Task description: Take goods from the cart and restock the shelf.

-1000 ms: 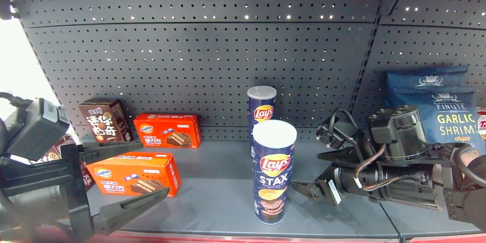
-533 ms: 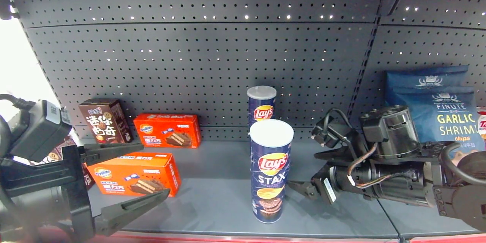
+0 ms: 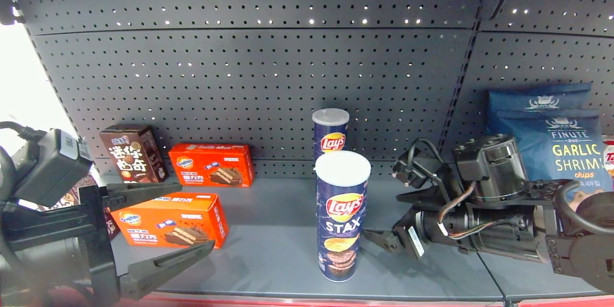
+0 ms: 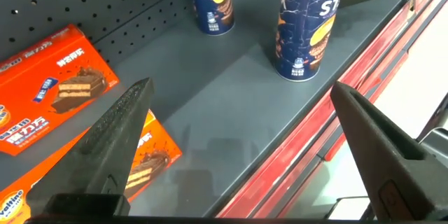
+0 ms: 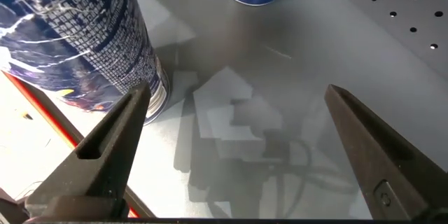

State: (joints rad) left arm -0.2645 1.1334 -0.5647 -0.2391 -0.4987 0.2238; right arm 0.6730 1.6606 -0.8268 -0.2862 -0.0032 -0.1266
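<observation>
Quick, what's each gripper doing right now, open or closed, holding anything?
Left gripper: open, holding nothing.
Right gripper: open, holding nothing, next to the front chip can.

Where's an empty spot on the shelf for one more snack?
The biggest bare patch of shelf lies between the front orange box and the front can. Another sits between the back orange box and the back can. Crowded: the left end by the brown box, and right of the cans, where the right gripper hangs open.
</observation>
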